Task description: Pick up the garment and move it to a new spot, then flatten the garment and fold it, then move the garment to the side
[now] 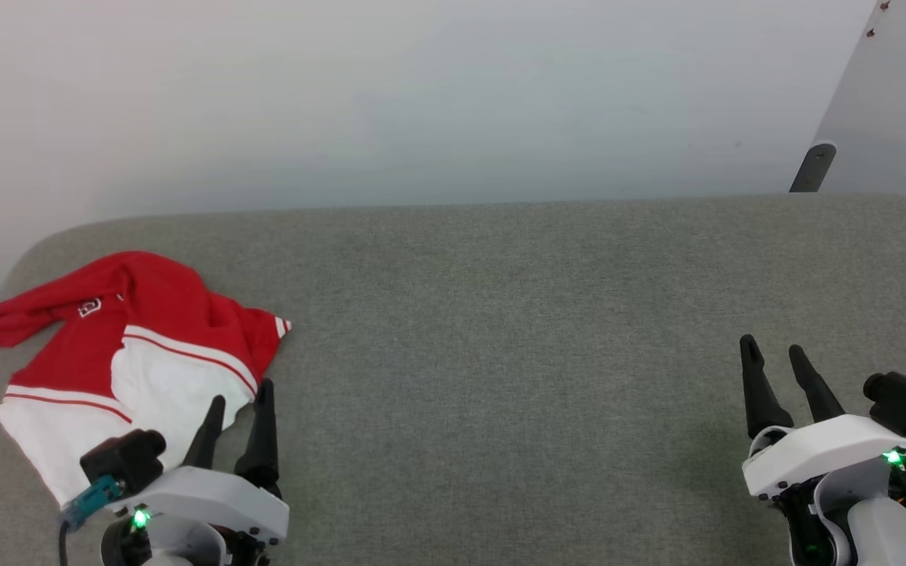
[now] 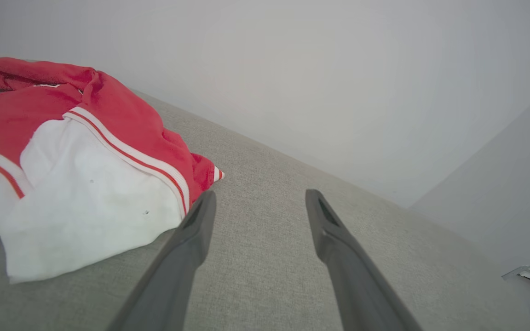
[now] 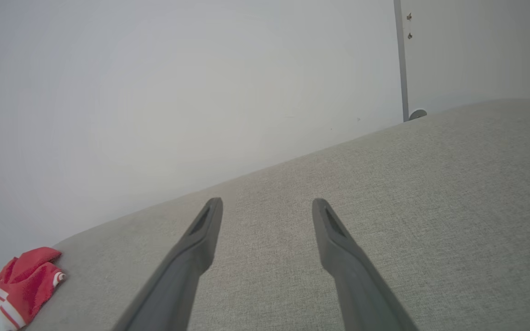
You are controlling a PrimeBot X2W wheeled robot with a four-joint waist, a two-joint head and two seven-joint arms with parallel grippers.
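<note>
Grey fabric surface (image 1: 500, 314) before a pale wall (image 1: 421, 94). The garment (image 1: 130, 354) lies crumpled at its left end, not yet picked up; every step remains. Left gripper (image 1: 242, 391), jaws spread and empty, hovers near, not touching, its white hem (image 1: 170, 401); right gripper (image 1: 771, 344), likewise spread and empty, well apart.

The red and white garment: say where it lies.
In the head view, the crumpled red-and-white fabric garment lies at the left end of the grey upholstered surface, just beyond the open left gripper.
</note>
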